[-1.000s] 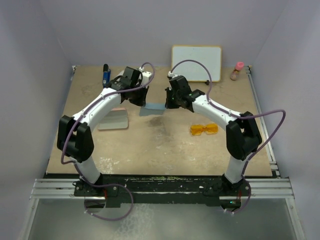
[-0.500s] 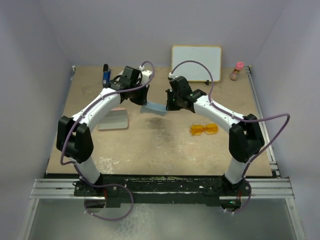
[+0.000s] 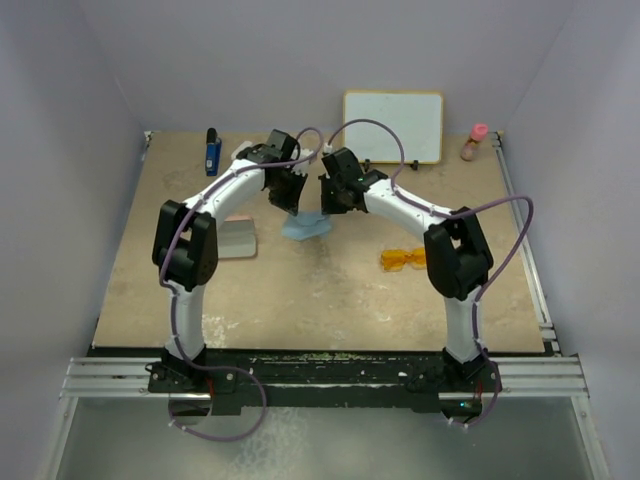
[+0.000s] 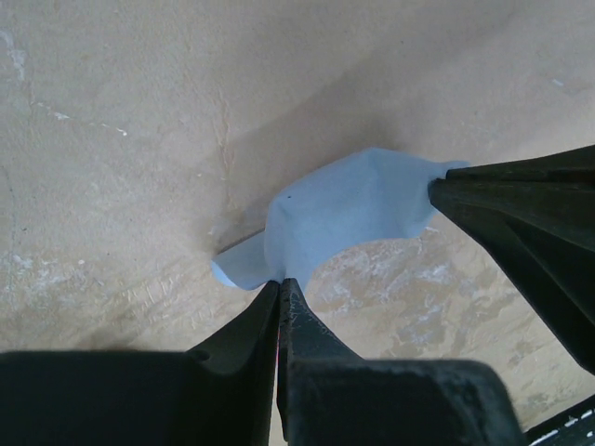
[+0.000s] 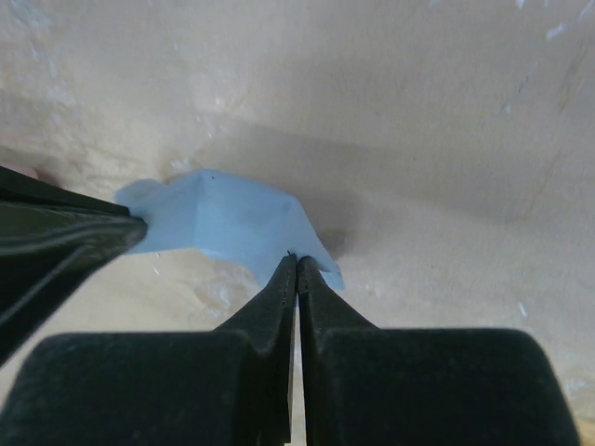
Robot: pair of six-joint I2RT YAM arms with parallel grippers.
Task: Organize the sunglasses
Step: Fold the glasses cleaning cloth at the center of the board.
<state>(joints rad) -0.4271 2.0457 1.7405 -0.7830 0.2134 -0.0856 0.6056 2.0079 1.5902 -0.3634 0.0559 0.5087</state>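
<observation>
The sunglasses [image 3: 408, 259] look light, stiff and brittle, with slick lenses. The bridge or a temple hinge seems a safer hold than the lenses. They are small and translucent orange-amber, lying on the counter [image 3: 300, 290] well apart from the right end effector [image 5: 296, 258], to its right and nearer the bases. That one and the left end effector [image 4: 279, 283] are each clamped on the blue cloth [image 4: 349, 209], which hangs slack between them.

Pale lilac walls [image 3: 80, 120] close in on three sides, in soft, even light. A tan tabletop [image 3: 300, 290], scuffed and blotched white, spreads beneath the left gripper [image 3: 296, 208]. Beyond the right gripper [image 3: 327, 205], a whiteboard [image 3: 393, 126] leans against the back wall. Nearer than both runs a metal rail [image 3: 320, 377].
</observation>
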